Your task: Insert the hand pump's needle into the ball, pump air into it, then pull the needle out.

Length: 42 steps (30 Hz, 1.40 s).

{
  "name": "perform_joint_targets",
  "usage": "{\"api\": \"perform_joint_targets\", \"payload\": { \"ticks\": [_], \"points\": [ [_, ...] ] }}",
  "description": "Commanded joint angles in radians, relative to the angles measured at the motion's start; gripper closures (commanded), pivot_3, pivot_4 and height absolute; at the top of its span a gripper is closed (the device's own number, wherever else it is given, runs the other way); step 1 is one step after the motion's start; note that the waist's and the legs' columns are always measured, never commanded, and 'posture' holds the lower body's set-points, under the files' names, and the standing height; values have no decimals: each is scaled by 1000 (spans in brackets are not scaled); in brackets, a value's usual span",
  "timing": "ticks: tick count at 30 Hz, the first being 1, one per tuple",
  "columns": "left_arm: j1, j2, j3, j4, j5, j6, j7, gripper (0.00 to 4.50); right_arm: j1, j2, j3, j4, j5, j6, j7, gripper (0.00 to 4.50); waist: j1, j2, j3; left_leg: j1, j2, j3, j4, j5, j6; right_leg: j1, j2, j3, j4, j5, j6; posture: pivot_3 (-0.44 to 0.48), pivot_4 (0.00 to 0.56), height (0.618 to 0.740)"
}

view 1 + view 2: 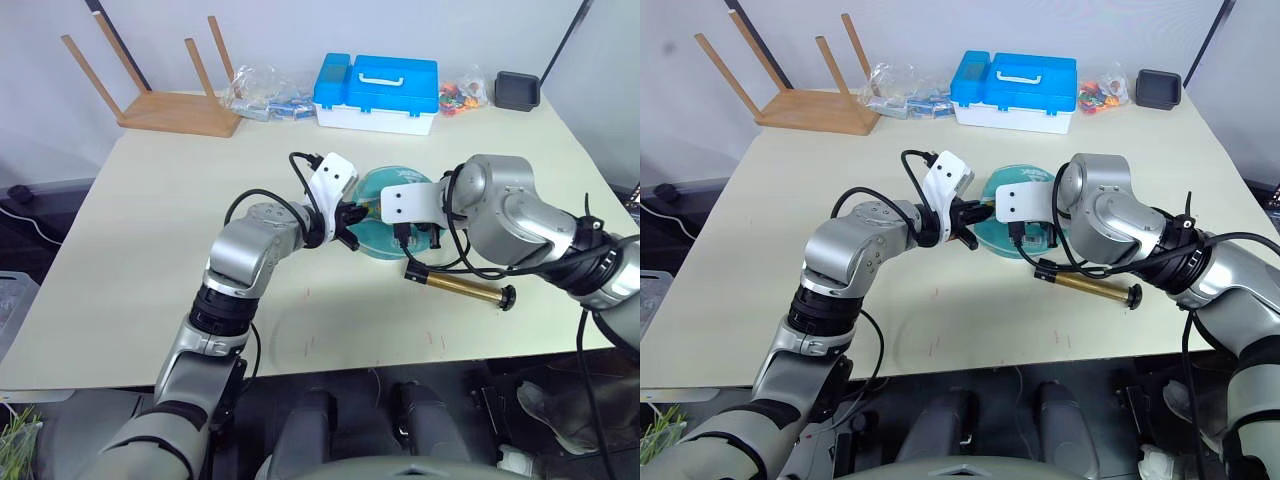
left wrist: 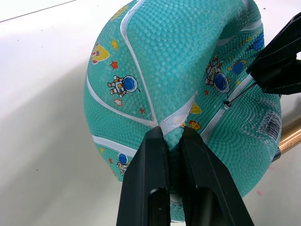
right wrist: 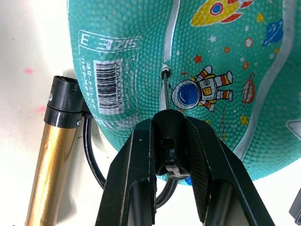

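Right wrist view: right gripper (image 3: 171, 141), clamped on the needle (image 3: 165, 92), points it straight ahead into the ball (image 3: 211, 52).

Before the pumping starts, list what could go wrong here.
1. The needle meets the valve at an angle in the right gripper; it may bend.
2. The left gripper only pinches a fold of the limp ball, which could slip free.
3. The hand pump lies unheld; its hose could tug the needle out.
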Motion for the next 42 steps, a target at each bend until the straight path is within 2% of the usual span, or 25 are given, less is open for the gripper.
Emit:
{"api": "perform_joint_targets", "payload": {
  "ticks": [1, 13, 17, 22, 42],
  "points": [
    [15, 7, -17, -29, 1, 7, -3, 4500, 13, 19, -23, 11, -20, -16, 0, 4076, -1, 0, 0, 0, 0, 0, 0, 0, 0, 0, 0, 0, 0, 0, 0, 0, 150, 740],
    [55, -3, -27, -44, -17, -32, -23, 4500, 53, 203, -97, 152, 33, -77, 1, 4076, -15, -5, -6, 7, 1, 1, -2, -1, 1, 3, 2, 3, 1, 1, -2, 0, 150, 740],
    [77, 1, -26, -46, -15, -45, -23, 4500, 66, 256, -134, 216, 43, -107, 8, 4076, -29, -9, -8, 27, 2, 4, -13, -1, 2, 18, 2, 6, -3, 0, -2, 0, 150, 740],
    [103, -7, -10, -55, -20, -51, -19, 4500, 70, 312, -157, 279, 38, -152, 19, 4076, -37, -10, -9, 36, 3, 4, -15, -2, 2, 25, 4, 6, -4, -1, -4, 0, 150, 740],
    [164, -37, -19, -39, 7, -115, -19, 4500, 55, 408, -201, 304, 32, -237, 67, 4089, -42, -11, -12, 39, 10, 4, -16, -2, 2, 26, 11, 6, -3, -2, -9, 0, 150, 740]
  ]
}}
